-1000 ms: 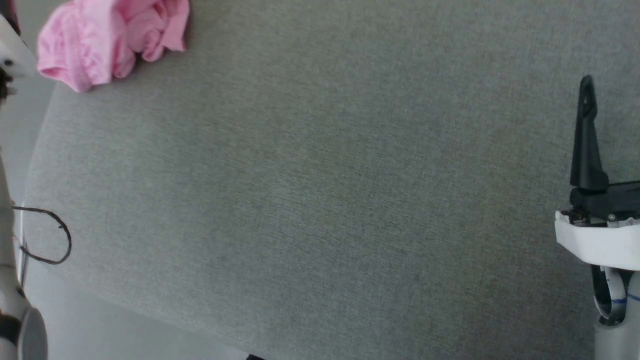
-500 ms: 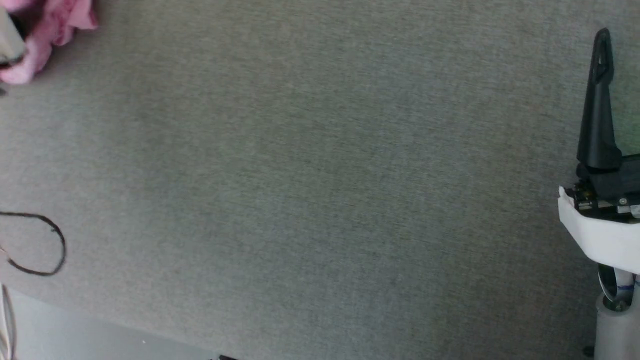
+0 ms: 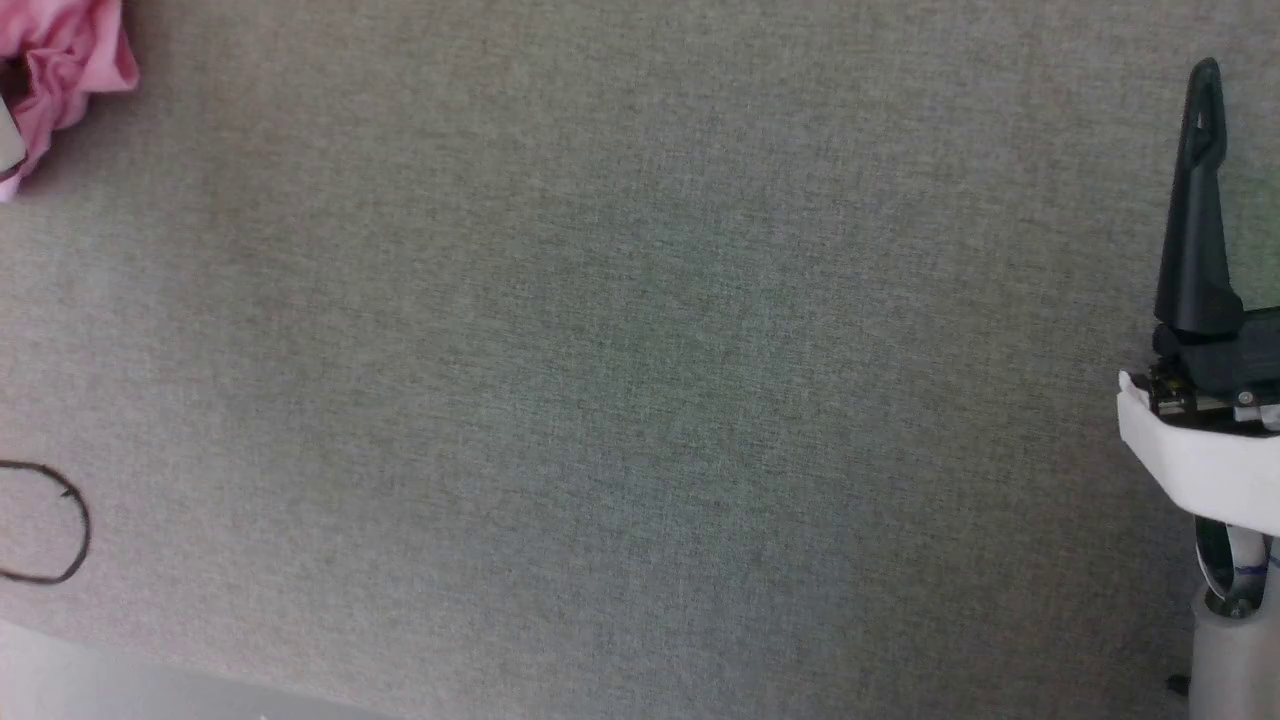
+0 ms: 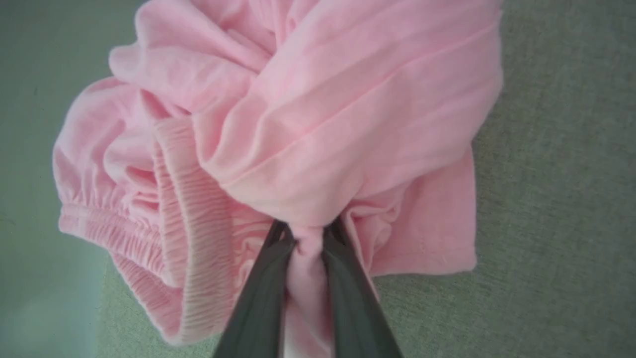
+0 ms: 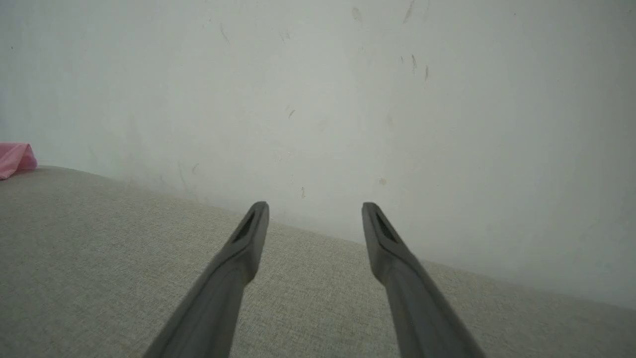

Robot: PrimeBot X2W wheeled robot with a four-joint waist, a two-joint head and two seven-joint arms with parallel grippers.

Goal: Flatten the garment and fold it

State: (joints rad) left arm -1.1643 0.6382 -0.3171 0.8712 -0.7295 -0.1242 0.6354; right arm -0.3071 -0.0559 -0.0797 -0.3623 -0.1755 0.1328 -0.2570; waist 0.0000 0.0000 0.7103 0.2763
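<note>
Softly heaped, the light pink shorts of thin, wrinkled fabric (image 4: 308, 124) lie at the far left of the grey woven-cloth tabletop (image 3: 640, 400), partly past the top-left corner of the head view. The left fingers (image 4: 307, 237) are drawn narrow and pinch a small gathered tuck of the pink cloth between them, just beside the ribbed elastic waistband (image 4: 194, 214). The right fingers (image 5: 315, 214) stand wide and hold nothing, low over the bare tabletop and well apart from the shorts, with a pale scuffed wall (image 5: 348, 99) beyond them.

This garment looks very light and limp: it will likely drape and bunch rather than keep any shape, and a single pinch will probably drag only one layer while the rest trails. The surface is matt jersey, not slippery, so a narrow grip should hold. Better holds, I judge, are the firmer parts: the puckered waistband, which is thick and springy, and the stitched leg hem (image 4: 422, 248), flat and straight-edged. The tabletop's coarse weave may cling slightly and resist smoothing. A thin black cable loop (image 3: 70, 520) lies near the left edge.
</note>
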